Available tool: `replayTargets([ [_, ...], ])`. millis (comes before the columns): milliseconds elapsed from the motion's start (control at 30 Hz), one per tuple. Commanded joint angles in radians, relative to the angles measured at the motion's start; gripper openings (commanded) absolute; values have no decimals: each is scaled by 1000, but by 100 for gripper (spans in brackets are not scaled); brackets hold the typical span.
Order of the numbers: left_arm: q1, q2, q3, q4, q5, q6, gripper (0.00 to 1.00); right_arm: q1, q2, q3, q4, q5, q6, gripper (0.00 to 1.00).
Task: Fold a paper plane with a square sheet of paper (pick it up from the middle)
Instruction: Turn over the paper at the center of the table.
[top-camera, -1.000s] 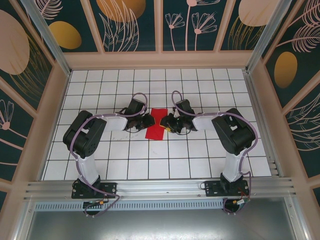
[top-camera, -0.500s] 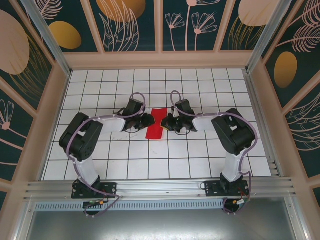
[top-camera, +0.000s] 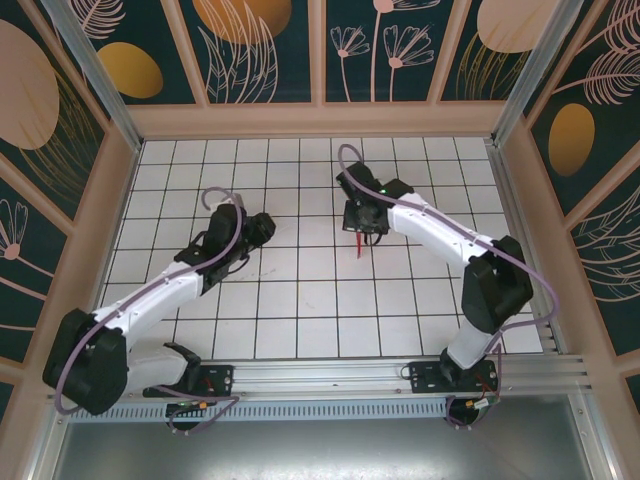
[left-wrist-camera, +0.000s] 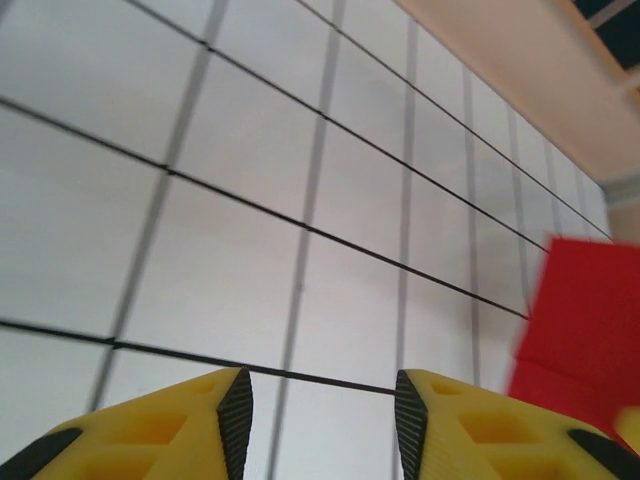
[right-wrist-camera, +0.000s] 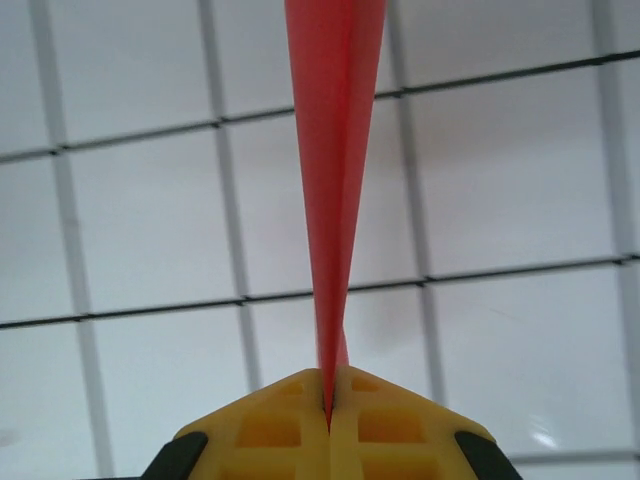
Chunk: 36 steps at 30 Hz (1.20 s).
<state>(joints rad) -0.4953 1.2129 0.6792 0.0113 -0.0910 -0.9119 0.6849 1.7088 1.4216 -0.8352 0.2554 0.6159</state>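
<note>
The red paper hangs edge-on from my right gripper (right-wrist-camera: 330, 385), whose jaws are shut on its narrow end. Seen from above, the right gripper (top-camera: 358, 226) is over the middle of the table, right of centre, and the paper shows as a thin red sliver below it. My left gripper (top-camera: 266, 228) is about two tiles to its left, apart from the paper. The left gripper (left-wrist-camera: 320, 385) stands open over bare tiles, with the paper off to its right.
The white grid table (top-camera: 300, 320) is boxed in by a wooden back wall (top-camera: 320, 120) and side walls (top-camera: 105, 230). An aluminium rail (top-camera: 320, 375) with both arm bases runs along the near edge.
My right gripper closed on the paper, lifted it off the table and carried it right. The left gripper opened, let go and drew back to the left.
</note>
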Motion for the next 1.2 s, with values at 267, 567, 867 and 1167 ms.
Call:
replayTargets([
  [267, 27, -147, -81, -97, -188, -97, 46, 205, 388, 220, -346, 157, 25, 12],
  [567, 31, -152, -91, -96, -169, -93, 47, 223, 356, 204, -62, -78, 18, 38],
  [867, 30, -61, -77, 29, 10, -37, 47, 62, -135, -367, 569, -484, 42, 40],
  [1167, 29, 187, 41, 186, 363, 24, 46, -30, -145, -656, 916, -669, 132, 17],
])
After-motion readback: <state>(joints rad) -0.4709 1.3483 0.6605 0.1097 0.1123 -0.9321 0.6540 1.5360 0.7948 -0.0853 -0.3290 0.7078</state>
